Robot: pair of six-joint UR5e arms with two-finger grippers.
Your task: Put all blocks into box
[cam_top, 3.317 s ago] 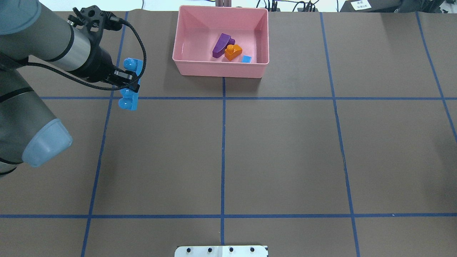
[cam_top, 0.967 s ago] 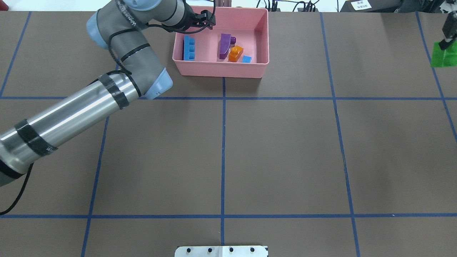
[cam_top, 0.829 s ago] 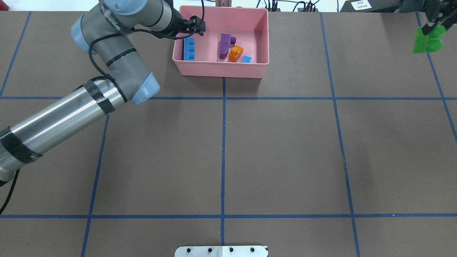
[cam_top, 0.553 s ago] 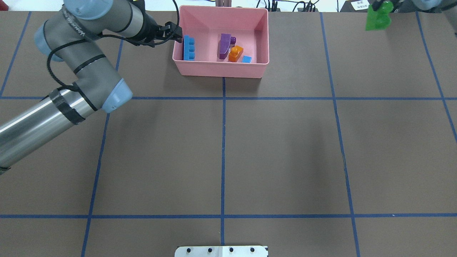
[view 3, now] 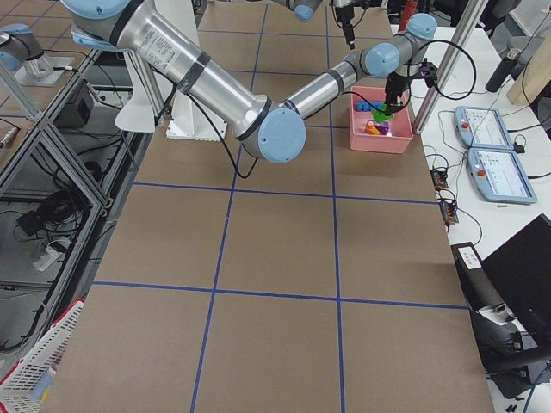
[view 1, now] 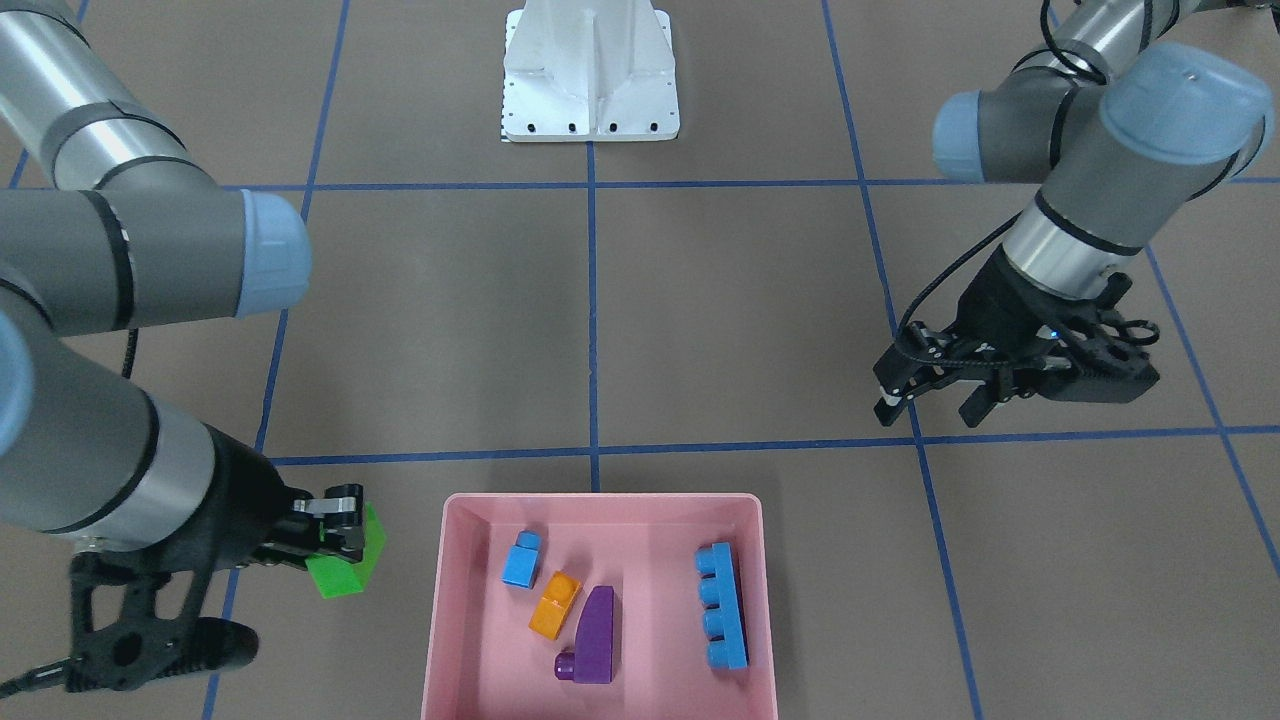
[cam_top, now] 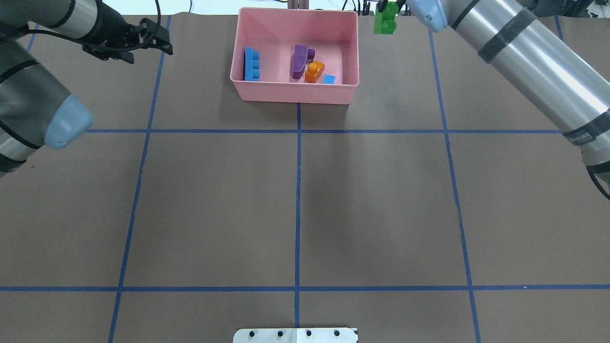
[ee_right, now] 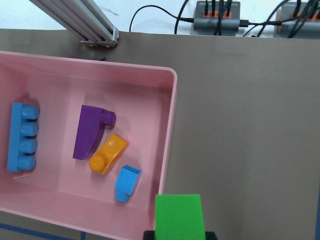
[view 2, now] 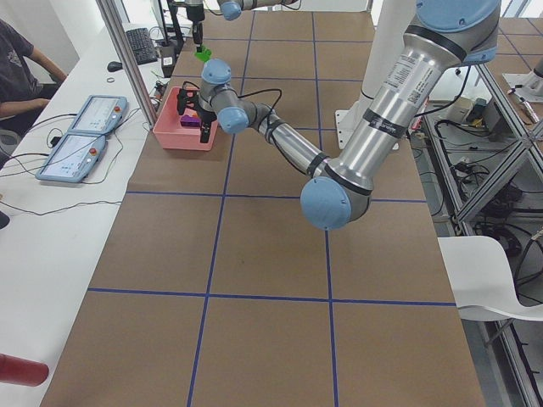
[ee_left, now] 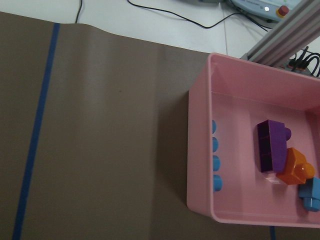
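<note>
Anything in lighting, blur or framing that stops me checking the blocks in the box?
Overhead exterior: even light; the box casts only a soft shadow and the long blue block inside is sharp. Left wrist: the box wall hides all but that block's studs. Right wrist: the green block is cropped at the bottom edge. Side views: box too small to count.

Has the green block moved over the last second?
Yes. Overhead, the green block has travelled left, toward the pink box, now near its far right corner.
</note>
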